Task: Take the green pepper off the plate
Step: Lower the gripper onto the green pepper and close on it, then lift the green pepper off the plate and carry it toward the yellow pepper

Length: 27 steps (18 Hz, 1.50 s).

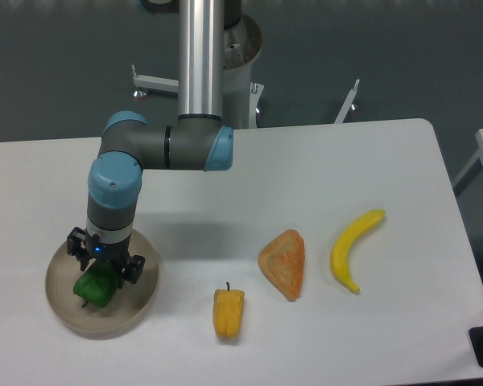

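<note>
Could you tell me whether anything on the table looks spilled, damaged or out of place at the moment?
Nothing stands out. The green pepper lies in the plate under the gripper; the yellow pepper, the orange wedge-shaped item and the banana lie apart on the table, intact and unspilled.
</note>
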Motion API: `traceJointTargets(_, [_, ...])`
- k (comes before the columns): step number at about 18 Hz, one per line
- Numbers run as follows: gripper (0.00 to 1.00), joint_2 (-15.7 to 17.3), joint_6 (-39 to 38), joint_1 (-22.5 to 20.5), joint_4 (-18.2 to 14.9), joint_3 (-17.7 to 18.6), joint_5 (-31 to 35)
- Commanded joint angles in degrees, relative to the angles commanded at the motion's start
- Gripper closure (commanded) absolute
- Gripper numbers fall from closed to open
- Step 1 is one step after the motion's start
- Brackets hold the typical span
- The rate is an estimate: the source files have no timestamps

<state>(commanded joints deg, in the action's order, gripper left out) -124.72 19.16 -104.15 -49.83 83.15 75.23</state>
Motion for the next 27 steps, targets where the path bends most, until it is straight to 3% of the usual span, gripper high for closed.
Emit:
traceJointTargets(6, [0.67,0.79,0.26,-0.09,-0.09,-0.44,-0.09])
traceJointTargets(9, [0.67,2.72,2.01,-1.22,-0.53,-1.05,0.26])
traceJointTargets(14, [0.67,5.97,11.23,-7.37,-1.49,-0.44,0.70])
traceJointTargets(22, [0.67,6.59,26.35,-15.28,-1.58,-1.14,4.66])
traceJointTargets(27, [0.67,5.28,33.48,-19.42,-1.93,-3.16,5.45])
